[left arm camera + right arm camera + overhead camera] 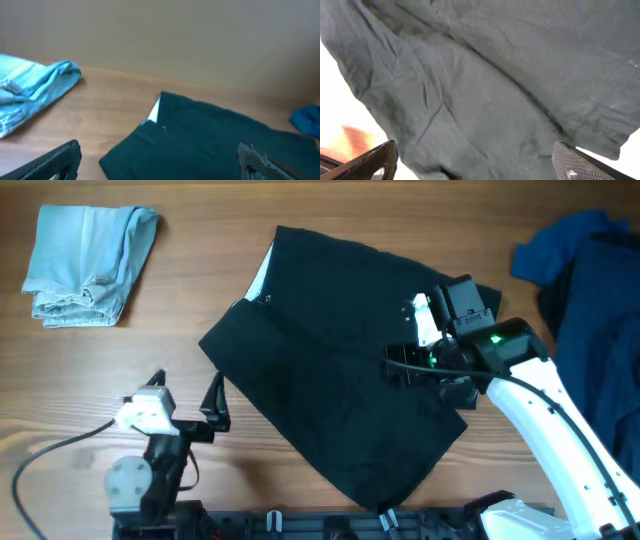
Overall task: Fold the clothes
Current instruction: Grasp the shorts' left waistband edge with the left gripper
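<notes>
- Right gripper [475, 162] above the black garment [320, 380], jaws spread wide, holding nothing.
- Left gripper [187, 390] likewise agape, just beside the garment's corner.
- Black garment lies mid-way across the table [300, 220]; light-blue denim [90, 265] far left.

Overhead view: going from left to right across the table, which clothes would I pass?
Folded light-blue denim piece → large plain black garment → crumpled royal-blue fabric heap at the right edge.

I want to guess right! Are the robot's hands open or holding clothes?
Left hand: open, holding nothing.
Right hand: open over the black garment, gripping nothing.
</notes>
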Action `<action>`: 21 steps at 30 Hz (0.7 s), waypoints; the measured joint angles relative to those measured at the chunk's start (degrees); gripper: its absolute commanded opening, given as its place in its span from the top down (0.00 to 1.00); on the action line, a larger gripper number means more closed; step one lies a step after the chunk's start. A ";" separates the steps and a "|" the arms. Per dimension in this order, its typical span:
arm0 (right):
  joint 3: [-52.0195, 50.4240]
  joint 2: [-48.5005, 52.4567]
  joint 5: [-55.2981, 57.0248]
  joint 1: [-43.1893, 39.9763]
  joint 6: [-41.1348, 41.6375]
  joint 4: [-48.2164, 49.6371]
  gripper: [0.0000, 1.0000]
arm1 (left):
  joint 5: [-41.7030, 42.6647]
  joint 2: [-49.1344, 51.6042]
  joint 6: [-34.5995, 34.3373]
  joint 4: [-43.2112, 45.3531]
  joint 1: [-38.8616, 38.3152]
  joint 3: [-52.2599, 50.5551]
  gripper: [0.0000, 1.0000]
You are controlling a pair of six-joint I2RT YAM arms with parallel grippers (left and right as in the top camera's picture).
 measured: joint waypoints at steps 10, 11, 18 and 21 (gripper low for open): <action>0.00 0.02 0.17 0.00 0.00 1.81 0.01 | 2.91 21.79 -0.22 -21.42 -0.33 25.68 0.00; 0.00 0.02 0.17 0.00 0.00 2.36 0.01 | 3.30 23.69 -0.22 -21.59 -0.76 27.08 0.00; 0.00 0.02 0.20 0.00 0.00 5.09 0.02 | 4.48 33.73 -0.17 -17.57 -8.70 28.02 0.07; 0.00 0.02 0.17 -0.48 0.00 5.53 0.02 | 4.57 37.29 0.72 -13.20 -13.29 28.02 0.25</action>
